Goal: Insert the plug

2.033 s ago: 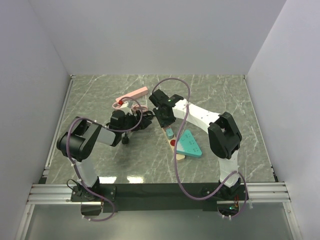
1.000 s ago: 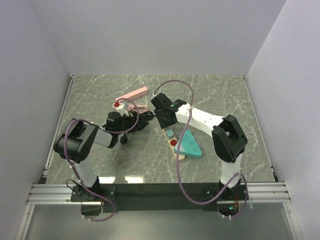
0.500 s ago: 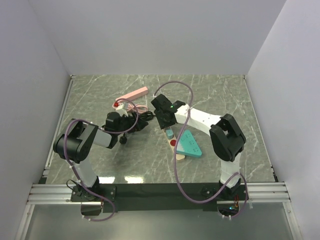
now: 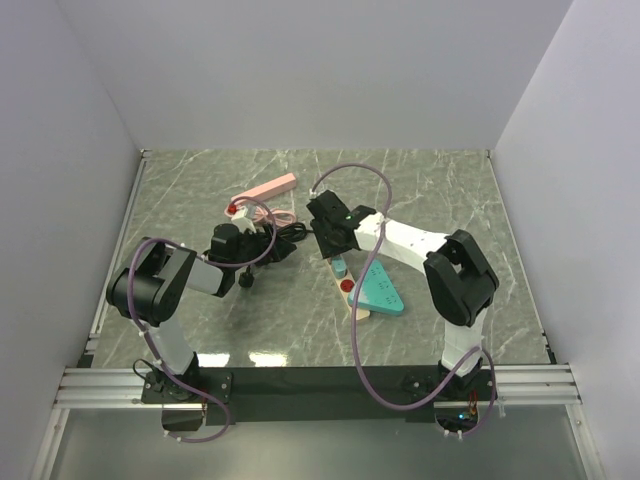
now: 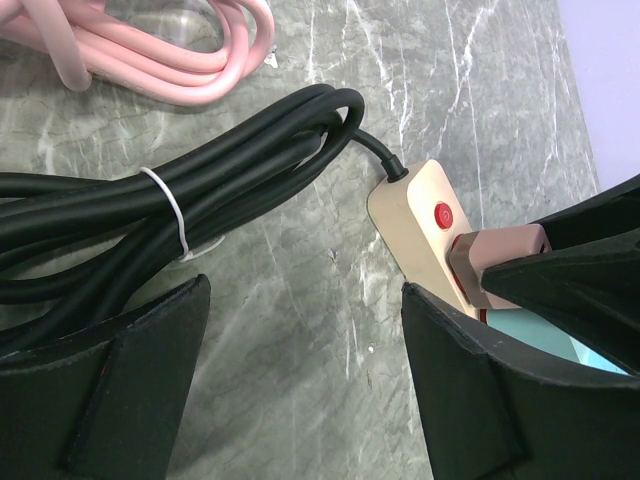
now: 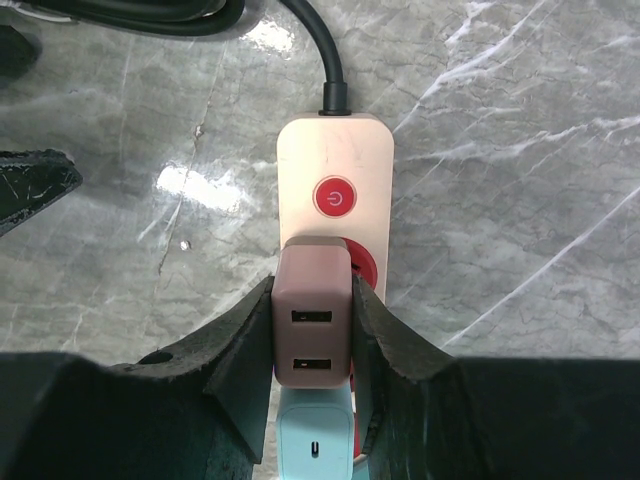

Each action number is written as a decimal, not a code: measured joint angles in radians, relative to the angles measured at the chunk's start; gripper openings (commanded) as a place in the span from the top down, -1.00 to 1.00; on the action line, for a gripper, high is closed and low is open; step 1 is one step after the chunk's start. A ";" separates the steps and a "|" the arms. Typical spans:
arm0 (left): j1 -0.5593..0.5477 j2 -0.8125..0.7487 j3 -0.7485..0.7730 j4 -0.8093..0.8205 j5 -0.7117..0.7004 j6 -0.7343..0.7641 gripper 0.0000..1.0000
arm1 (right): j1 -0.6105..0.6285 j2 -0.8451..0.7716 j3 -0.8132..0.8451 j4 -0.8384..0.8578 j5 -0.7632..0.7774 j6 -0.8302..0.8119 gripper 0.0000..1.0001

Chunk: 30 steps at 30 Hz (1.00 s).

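My right gripper [image 6: 312, 345] is shut on a mauve USB plug [image 6: 312, 320] and holds it over the first red socket of a beige power strip [image 6: 335, 170], just below its red switch [image 6: 335, 197]. A pale blue plug [image 6: 315, 440] sits in the strip right in front of it. In the top view the right gripper [image 4: 330, 245] is over the strip's far end [image 4: 333, 268]. My left gripper [image 5: 300, 400] is open and empty, low over the table beside the strip's black coiled cable [image 5: 200, 170]. The left wrist view also shows the strip [image 5: 420, 215] and the mauve plug [image 5: 495, 252].
A pink power strip [image 4: 268, 188] with a coiled pink cable [image 5: 190, 60] lies at the back left. A teal triangular block [image 4: 380, 288] rests on the beige strip's near part. The black cable bundle [image 4: 285, 238] lies between the two arms.
My right gripper has stayed over the strip with the plug. The left gripper has pulled back a little to the left and stays open.
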<state>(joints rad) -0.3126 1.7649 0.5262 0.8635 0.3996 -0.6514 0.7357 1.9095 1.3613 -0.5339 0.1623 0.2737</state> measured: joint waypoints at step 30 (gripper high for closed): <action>0.002 -0.272 0.062 -0.304 -0.104 0.045 -0.99 | -0.031 -0.314 -0.126 0.103 -0.018 -0.037 -0.54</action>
<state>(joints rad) -0.3107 1.4929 0.5880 0.5591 0.2958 -0.6067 0.7044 1.5955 1.2354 -0.4313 0.1448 0.2367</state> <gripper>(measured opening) 0.994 0.765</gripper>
